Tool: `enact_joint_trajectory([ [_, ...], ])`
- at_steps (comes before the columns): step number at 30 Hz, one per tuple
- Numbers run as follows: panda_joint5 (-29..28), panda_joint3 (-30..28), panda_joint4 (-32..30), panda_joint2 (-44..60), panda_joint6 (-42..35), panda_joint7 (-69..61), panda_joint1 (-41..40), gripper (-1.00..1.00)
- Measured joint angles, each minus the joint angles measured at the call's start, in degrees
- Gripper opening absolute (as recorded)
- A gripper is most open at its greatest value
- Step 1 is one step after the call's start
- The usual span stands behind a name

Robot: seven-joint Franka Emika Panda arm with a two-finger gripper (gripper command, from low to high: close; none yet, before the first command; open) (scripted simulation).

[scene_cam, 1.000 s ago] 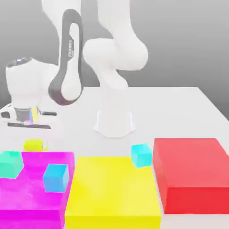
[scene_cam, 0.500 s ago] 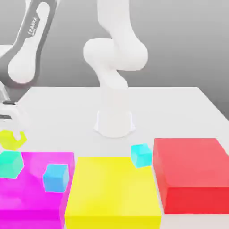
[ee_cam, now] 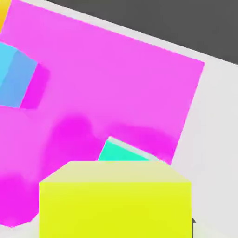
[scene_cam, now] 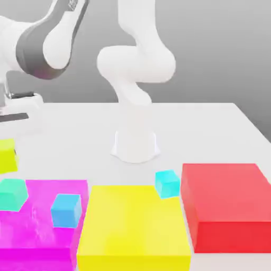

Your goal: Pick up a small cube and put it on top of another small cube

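At the exterior view's left edge, the small cube hangs above the table, pinched by the gripper. Below it a teal cube sits on the magenta block

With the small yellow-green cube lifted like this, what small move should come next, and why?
Probably carry the small yellow-green cube sideways until it is centred over the teal cube, then lower it. In the exterior view it hangs above the table, higher than the teal cube on the magenta block and slightly off to the exterior view's left.
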Motion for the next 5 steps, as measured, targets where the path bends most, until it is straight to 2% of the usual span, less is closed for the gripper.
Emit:
enact_joint_trajectory([
  [1, 0.72, 0.00, -0.45, 1.44, 1.79, -0.57, -0.01, -1.00],
  [2, 1.20, -0.02, -0.78, 2.45, 3.07, -0.95, -0.10, 1.00],
  [5, 1.20, -0.02, -0.78, 2.45, 3.07, -0.95, -0.15, 1.00],
])
